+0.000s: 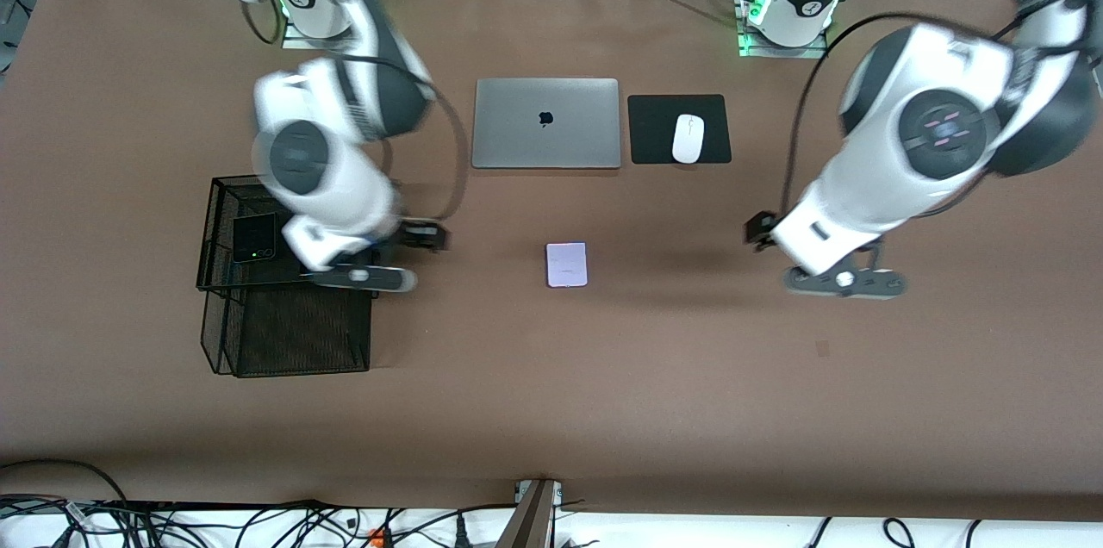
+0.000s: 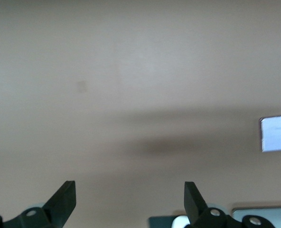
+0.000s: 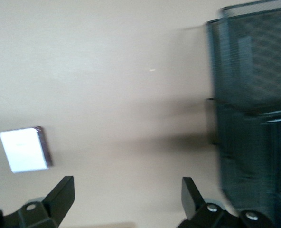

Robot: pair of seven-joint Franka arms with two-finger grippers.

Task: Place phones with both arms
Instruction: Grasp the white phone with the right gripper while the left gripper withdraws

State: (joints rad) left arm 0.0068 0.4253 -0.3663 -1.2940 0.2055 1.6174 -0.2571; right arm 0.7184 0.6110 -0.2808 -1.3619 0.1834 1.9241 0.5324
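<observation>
The pale lilac-white phone (image 1: 566, 264) lies flat on the brown table, nearer the front camera than the laptop. It also shows in the left wrist view (image 2: 276, 133) and in the right wrist view (image 3: 24, 149). The small near-square black phone (image 1: 253, 238) with its tiny light dot lies in the upper tray of a black mesh organizer (image 1: 222, 186). The long slim black phone is hidden or out of view. My right gripper (image 1: 362, 278) (image 3: 127, 197) is open and empty over the table beside the organizer's edge. My left gripper (image 1: 843, 283) (image 2: 130, 199) is open and empty over bare table toward the left arm's end.
A shut grey laptop (image 1: 546, 123) lies farther from the front camera than the lilac phone. A white mouse (image 1: 688, 138) rests on a black pad (image 1: 642, 113) beside it. The organizer's lower mesh tier (image 1: 293, 333) juts toward the front camera.
</observation>
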